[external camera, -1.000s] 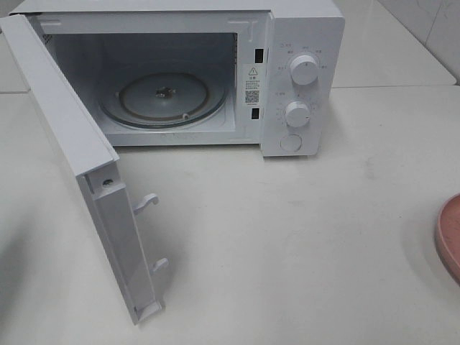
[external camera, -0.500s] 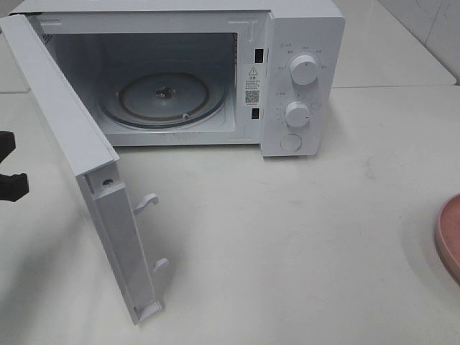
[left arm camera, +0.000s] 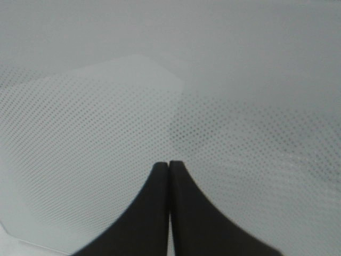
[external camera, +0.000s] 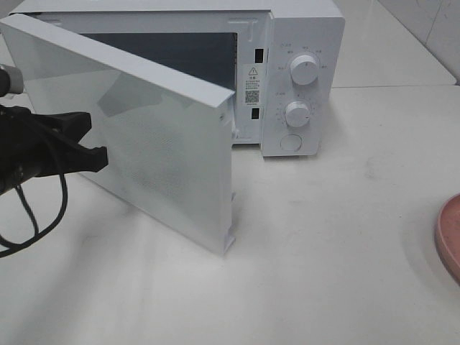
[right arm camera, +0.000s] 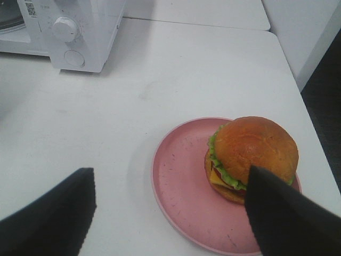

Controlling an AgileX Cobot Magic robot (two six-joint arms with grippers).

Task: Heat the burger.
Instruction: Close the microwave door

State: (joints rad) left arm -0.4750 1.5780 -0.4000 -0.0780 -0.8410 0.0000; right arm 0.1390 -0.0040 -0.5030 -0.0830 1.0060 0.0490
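White door (external camera: pixel 165 136) hides most of microwave (external camera: pixel 302 72) cavity.

The microwave (external camera: pixel 302 79) looks like smooth white plastic, faintly glossy; its door (external camera: pixel 158 144) carries a fine dotted mesh — perhaps behind glass. At lower right, the plate (right arm camera: pixel 186 186) is matt pink, scuffed; the tabletop (external camera: pixel 323 251) matt white.

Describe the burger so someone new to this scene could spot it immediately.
Start at the white microwave on the white table, then look across the tabletop to the round pink plate. The burger sits on that plate, off-centre: a golden-brown domed bun over green lettuce and yellow cheese, the only food there.
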